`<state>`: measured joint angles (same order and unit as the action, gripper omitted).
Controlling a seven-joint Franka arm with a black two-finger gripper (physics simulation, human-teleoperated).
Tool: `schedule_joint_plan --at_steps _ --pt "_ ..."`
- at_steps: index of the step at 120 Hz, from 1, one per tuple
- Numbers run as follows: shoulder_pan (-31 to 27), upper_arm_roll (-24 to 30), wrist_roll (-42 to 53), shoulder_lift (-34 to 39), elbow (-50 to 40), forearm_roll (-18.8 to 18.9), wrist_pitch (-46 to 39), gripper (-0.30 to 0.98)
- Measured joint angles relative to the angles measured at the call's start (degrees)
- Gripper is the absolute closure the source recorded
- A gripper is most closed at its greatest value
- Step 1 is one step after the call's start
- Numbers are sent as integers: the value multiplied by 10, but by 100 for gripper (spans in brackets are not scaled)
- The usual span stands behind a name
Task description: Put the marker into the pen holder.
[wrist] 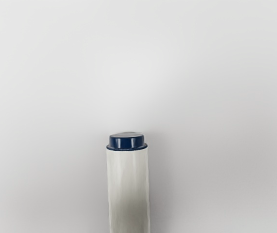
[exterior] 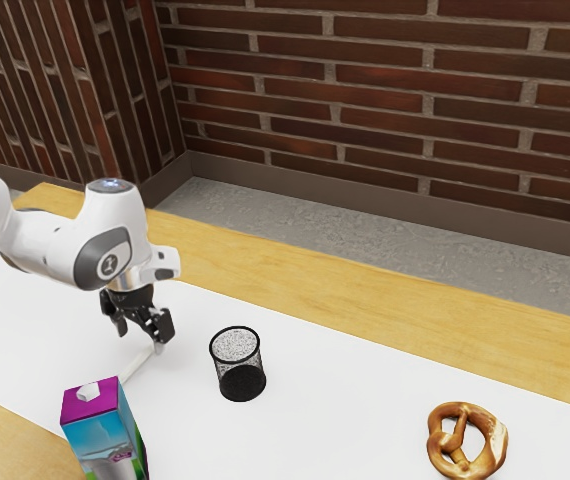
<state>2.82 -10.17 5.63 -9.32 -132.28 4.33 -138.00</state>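
Seeing your pincer (exterior: 143, 334) spread pretty wide, no grip on anything. Your marker (exterior: 140, 364) is lying on the white tabletop (exterior: 315, 430) near its fingertips, can't tell if they're touching tbh.

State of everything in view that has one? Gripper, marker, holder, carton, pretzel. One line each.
Gripper: open, fingers apart, low near one end of the marker.
Marker: lying down, outside the pen holder, blue cap or plug on the end near the gripper.
Pen holder: upright, nothing seen inside.
Carton: upright, white cap on top.
Pretzel: lying on the table, looks whole.
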Motion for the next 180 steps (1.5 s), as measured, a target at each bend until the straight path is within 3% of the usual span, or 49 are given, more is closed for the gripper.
schedule_joint_plan --at_steps 59,119,155,180 --pt "-1 0 9 -24 -26 2 -82 2" --pt "0 0 13 -27 -26 1 -102 60" --pt "0 0 8 -17 -25 6 -116 75" --pt "1 19 0 51 -34 8 -194 78"
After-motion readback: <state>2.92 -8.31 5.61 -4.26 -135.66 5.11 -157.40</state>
